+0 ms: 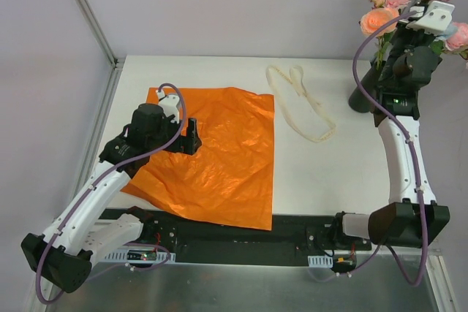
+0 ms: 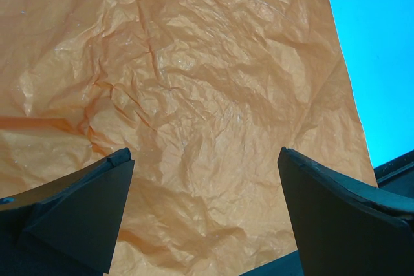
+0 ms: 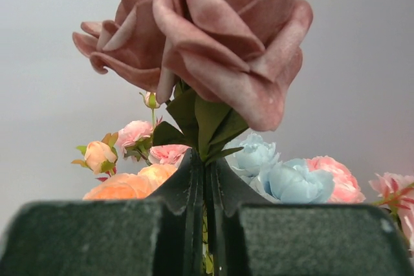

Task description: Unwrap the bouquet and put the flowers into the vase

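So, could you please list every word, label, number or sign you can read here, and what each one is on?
No readable text in any view.
orange paper, ribbon, flowers, vase: plain, no print or label visible.
small boards at the arm bases: any markings are too small to read.

Crinkled orange paper (image 1: 219,166) gleams faintly on a smooth matt table (image 1: 322,180) — the flowers (image 3: 226,37) look like soft, velvety cloth.
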Action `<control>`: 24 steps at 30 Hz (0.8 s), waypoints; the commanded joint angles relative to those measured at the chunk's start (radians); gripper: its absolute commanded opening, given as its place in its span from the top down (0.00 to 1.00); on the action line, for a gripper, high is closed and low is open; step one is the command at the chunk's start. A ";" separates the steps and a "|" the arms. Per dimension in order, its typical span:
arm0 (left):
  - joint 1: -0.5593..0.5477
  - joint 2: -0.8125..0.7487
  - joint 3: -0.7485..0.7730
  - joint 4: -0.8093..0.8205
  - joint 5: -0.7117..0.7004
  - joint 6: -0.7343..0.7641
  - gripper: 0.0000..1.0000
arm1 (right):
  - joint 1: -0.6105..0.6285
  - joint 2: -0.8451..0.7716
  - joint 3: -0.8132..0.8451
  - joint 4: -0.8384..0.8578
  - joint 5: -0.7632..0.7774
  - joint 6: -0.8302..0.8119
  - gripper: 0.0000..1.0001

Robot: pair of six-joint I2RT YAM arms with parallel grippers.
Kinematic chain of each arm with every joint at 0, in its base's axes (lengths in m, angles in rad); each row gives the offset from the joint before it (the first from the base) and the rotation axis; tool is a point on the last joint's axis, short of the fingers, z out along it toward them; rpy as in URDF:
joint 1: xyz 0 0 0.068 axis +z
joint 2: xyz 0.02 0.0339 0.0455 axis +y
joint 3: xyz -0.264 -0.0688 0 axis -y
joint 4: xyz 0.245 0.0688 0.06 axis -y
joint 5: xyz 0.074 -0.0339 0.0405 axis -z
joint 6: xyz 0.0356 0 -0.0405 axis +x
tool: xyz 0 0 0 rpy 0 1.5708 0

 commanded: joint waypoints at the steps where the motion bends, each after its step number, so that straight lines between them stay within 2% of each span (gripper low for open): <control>1: -0.007 -0.024 -0.003 0.007 -0.028 0.024 0.01 | -0.019 0.027 0.072 0.077 0.001 0.061 1.00; 15: -0.007 -0.023 -0.002 0.009 -0.051 0.024 0.01 | -0.074 0.151 0.055 0.166 -0.054 0.121 1.00; 24: -0.007 -0.017 0.001 0.007 -0.056 0.023 0.01 | -0.097 0.182 -0.044 0.212 -0.067 0.155 1.00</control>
